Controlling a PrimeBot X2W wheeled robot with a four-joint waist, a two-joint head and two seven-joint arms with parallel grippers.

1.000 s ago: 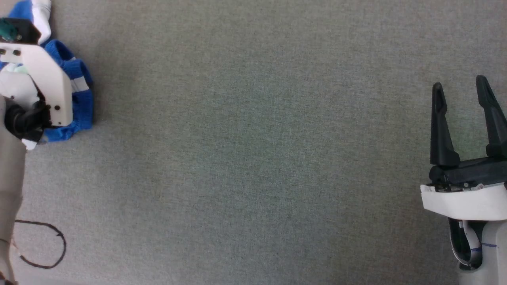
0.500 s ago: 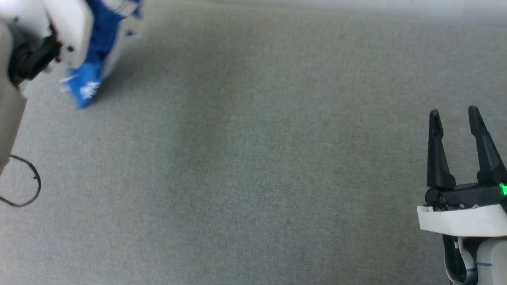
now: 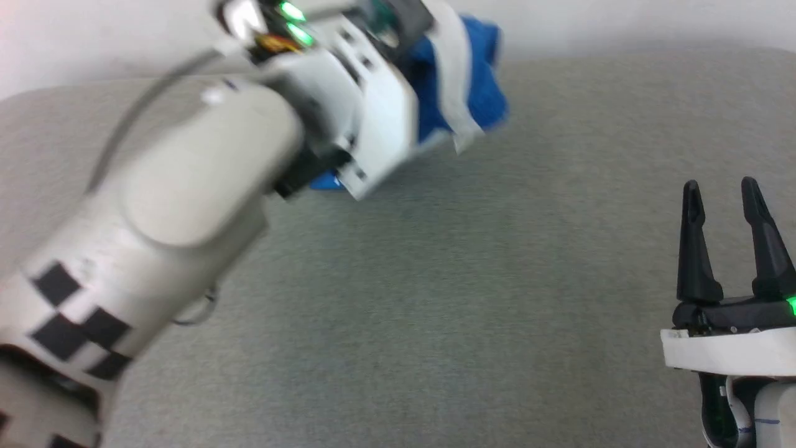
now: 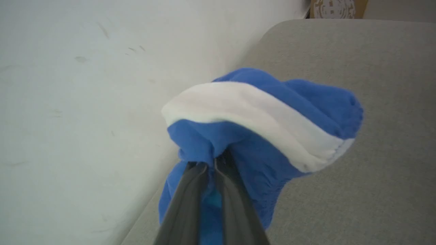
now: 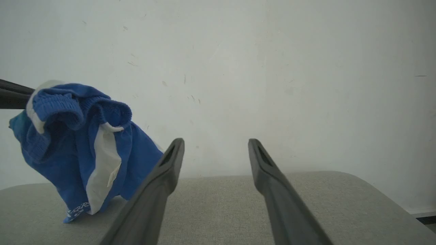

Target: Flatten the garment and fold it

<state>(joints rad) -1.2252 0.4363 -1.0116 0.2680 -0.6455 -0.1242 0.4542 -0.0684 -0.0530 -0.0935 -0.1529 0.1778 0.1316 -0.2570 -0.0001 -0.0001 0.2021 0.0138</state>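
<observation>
Left gripper was clamped shut on the garment, with blue cloth pinched between the two dark fingers and bunched over their tips. The garment was held up over the grey fabric surface, hanging in a crumpled wad near the far edge of that surface, in front of the white wall. The wrist view showed a broad white stripe wrapping over the top of the wad. In the right wrist view the ribbed waistband sat uppermost, a second white stripe ran down the hanging part with a small white tag on it, and white lettering showed at the low hem. Could not tell if that hem touched the surface. The pale left forearm crossed the head view from lower left, blurred, with black checker marks and green lights at the wrist. Right gripper was at the lower right, well apart from the garment, fingers spread wide and holding nothing, over bare grey surface, with a green light on its base.
</observation>
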